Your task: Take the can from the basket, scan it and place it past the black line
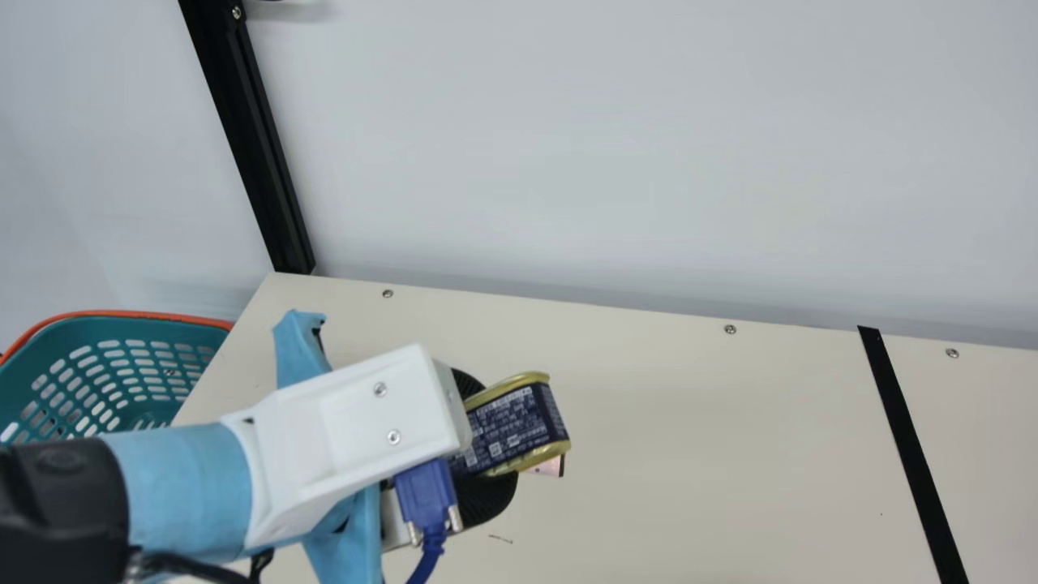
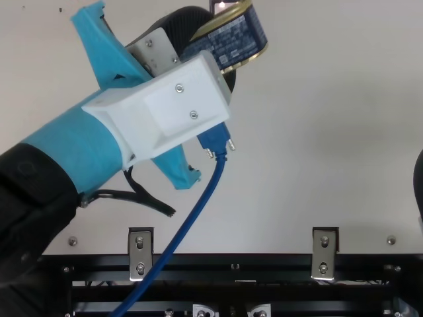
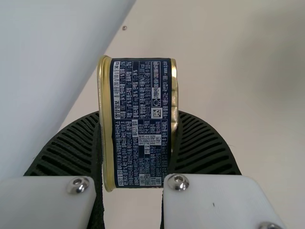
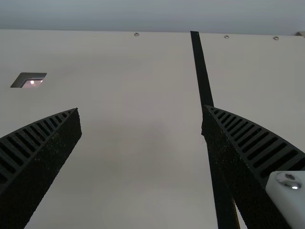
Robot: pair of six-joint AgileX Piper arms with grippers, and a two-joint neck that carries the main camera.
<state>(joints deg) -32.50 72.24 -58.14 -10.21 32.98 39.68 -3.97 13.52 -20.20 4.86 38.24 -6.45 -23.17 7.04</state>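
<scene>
Near the scan window (image 1: 553, 465), off the counter (image 1: 689, 454), the can (image 1: 519, 426) is clamped in the left gripper (image 3: 138, 119). The ribbed fingers bear on its two gold-rimmed ends, and the printed side wall between them is left uncovered. This grip appears chosen so that a code on the wall can be read without regrasping. One printed face is turned toward the main view; the opposite face probably points toward the window. Whether a code has been read cannot be told.

The right gripper (image 4: 141, 109) has its fingers apart, with nothing between them. Its position beside the black line (image 1: 912, 454) suggests readiness to assist with placement, though the left arm may complete it alone.

The basket (image 1: 117, 315) is at the main view's left and the line at its right, with the window between; this layout likely sets the order of work: pick, scan, place. The step in hand is judged to be scanning. Next, confirm alignment of the code with the window, then carry the can past the line. Caution: tilt may spoil the reading, and a loosened grip could let the smooth rims slip.
</scene>
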